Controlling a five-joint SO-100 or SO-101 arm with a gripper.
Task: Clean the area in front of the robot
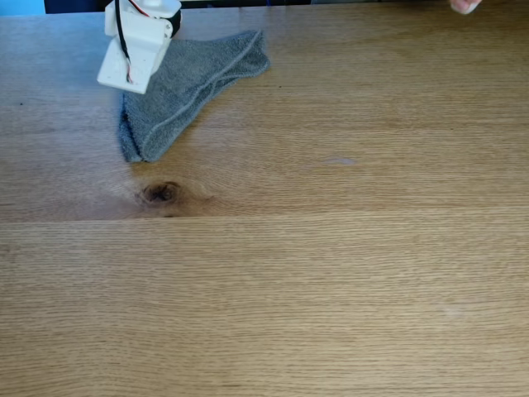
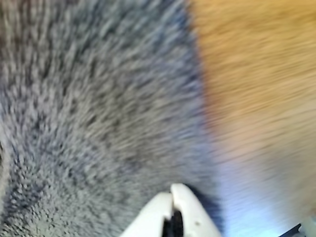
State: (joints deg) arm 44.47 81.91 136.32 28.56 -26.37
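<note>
The area is a light-brown oak tabletop (image 1: 331, 289) with a dark knot (image 1: 159, 193) and a plank seam (image 1: 347, 214) running across. At the far left lies a crumpled grey terry cloth (image 1: 190, 83). The white robot arm (image 1: 139, 45), with black and red wires, hangs over the cloth's left part. In the wrist view my gripper (image 2: 173, 193) has its white fingertips (image 2: 190, 210) pressed together against the cloth (image 2: 89, 108), which is blurred. Bare wood (image 2: 256, 74) shows to the right of the cloth.
A pale fingertip of a person (image 1: 464, 5) pokes in at the top right edge of the fixed view. A faint smudge (image 1: 339, 161) marks the wood right of the cloth. Bare wood stretches across the middle and front.
</note>
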